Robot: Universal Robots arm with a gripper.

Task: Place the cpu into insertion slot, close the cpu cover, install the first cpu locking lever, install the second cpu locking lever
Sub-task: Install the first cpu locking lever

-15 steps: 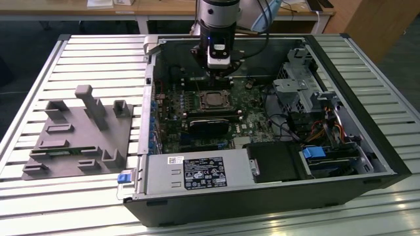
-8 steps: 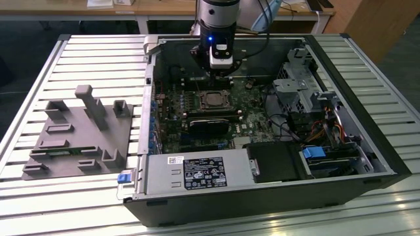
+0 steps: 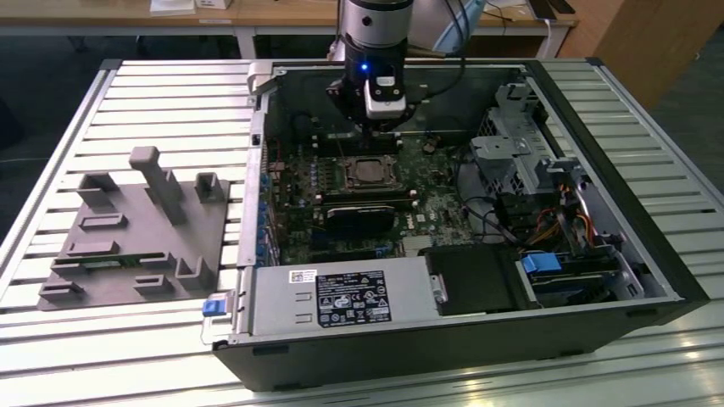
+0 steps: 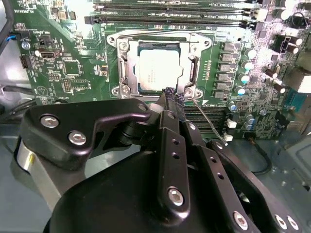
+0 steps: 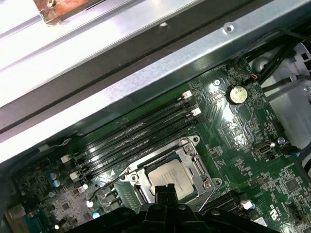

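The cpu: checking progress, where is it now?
In the second wrist view the cpu sits in its socket, framed by the cover, just past the gripper.

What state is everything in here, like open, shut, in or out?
cpu: seated in place, metal face up.
cpu cover: down, framing the chip.
Wire lever: sticking out sideways, seemingly unlatched.
Pincer: shut, tips by the cover's edge.
Computer case: lying flat, side open.
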